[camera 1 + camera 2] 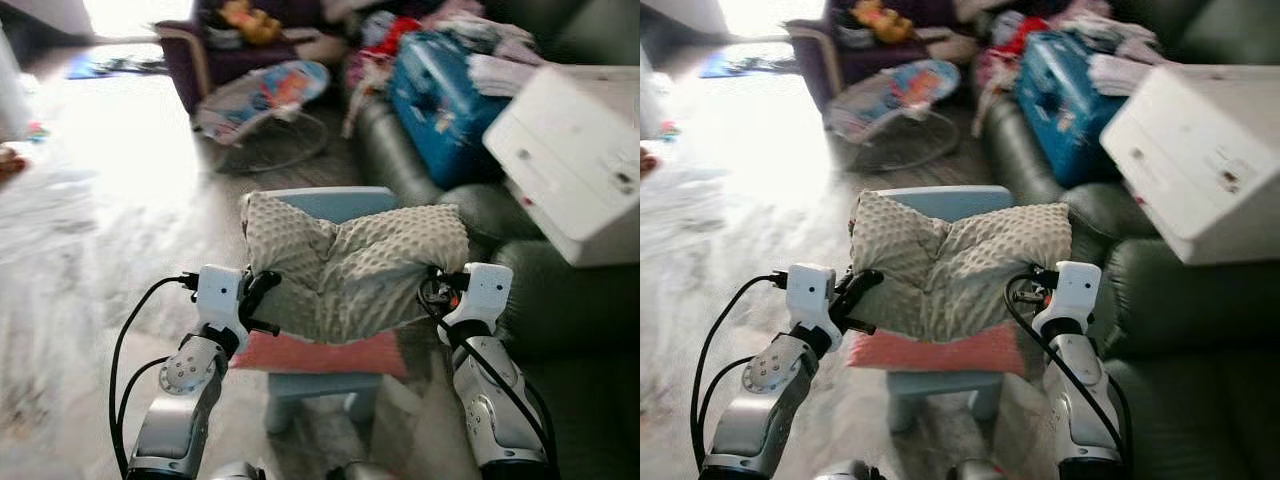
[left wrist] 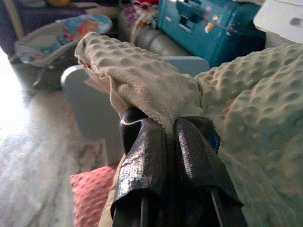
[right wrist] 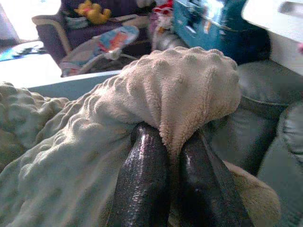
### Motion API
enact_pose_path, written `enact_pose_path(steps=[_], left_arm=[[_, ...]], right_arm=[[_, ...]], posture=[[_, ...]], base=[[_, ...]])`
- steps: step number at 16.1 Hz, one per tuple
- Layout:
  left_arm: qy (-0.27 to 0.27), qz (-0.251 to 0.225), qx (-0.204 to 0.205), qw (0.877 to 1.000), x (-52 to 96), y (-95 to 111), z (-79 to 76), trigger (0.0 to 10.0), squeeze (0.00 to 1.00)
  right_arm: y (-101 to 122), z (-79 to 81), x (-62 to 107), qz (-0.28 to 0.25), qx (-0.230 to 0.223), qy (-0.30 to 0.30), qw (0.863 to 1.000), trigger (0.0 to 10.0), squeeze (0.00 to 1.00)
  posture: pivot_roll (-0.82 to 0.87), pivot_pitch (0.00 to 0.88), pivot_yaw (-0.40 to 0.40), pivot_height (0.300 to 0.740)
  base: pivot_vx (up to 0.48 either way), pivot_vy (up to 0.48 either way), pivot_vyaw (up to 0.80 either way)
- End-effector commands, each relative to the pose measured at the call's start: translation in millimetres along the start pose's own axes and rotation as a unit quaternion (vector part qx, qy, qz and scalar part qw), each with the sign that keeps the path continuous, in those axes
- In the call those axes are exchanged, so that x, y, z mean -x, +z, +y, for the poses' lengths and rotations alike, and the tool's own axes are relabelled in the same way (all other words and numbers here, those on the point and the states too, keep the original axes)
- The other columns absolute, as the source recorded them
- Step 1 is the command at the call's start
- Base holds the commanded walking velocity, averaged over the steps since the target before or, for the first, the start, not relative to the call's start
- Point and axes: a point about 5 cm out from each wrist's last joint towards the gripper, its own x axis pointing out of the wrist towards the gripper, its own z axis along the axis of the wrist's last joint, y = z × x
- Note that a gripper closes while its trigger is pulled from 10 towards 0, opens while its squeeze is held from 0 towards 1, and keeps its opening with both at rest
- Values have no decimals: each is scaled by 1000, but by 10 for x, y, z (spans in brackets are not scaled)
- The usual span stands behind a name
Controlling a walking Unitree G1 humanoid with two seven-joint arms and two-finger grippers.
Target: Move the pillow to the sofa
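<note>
left gripper (image 2: 173, 130) – right gripper (image 3: 173, 142) pinch pillow (image 1: 350, 265) | stool (image 1: 320, 385) beneath | sofa (image 1: 560, 300) – white box (image 1: 575, 160)

Pink cushion (image 1: 325, 353) on blue chair (image 1: 330, 385)

Strong daylight washed out the pale floor (image 1: 90, 200) from the far left. A purple armchair (image 1: 200, 60) stood at the back with a baby bouncer (image 1: 265, 100) before it. A blue case (image 1: 440, 95) and piled clothes (image 1: 500, 50) lay nearby. A white box (image 1: 575, 160) sat at right.
</note>
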Motion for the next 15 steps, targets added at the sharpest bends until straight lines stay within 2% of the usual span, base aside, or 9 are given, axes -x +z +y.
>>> enact_pose_path(steps=[1,3,10,12,15], left_arm=[[3,-9,4,1000,-26,50,-11,10000,0],[17,-7,4,1000,-40,53,20,10000,0],[0,-4,21,1000,-23,43,-30,10000,0],[-11,-3,14,1000,-20,41,-51,10000,0],[-18,-2,10,1000,-19,37,-68,10000,0]], right_arm=[[45,3,-22,-6,-1,0,1000,0,0],[42,-1,-26,-5,0,-1,1000,0,0],[23,-12,-15,-3,3,-3,1000,0,0],[35,-18,-23,-7,3,-3,1000,0,0],[44,-14,-31,-8,3,-1,1000,0,0]], posture=[[-27,0,-39,740],[-24,0,-41,740],[-22,0,-44,740],[-21,0,-45,740],[-20,0,-46,740]], base=[[0,0,-800],[0,0,-800],[0,0,-800],[0,131,0],[0,378,0]])
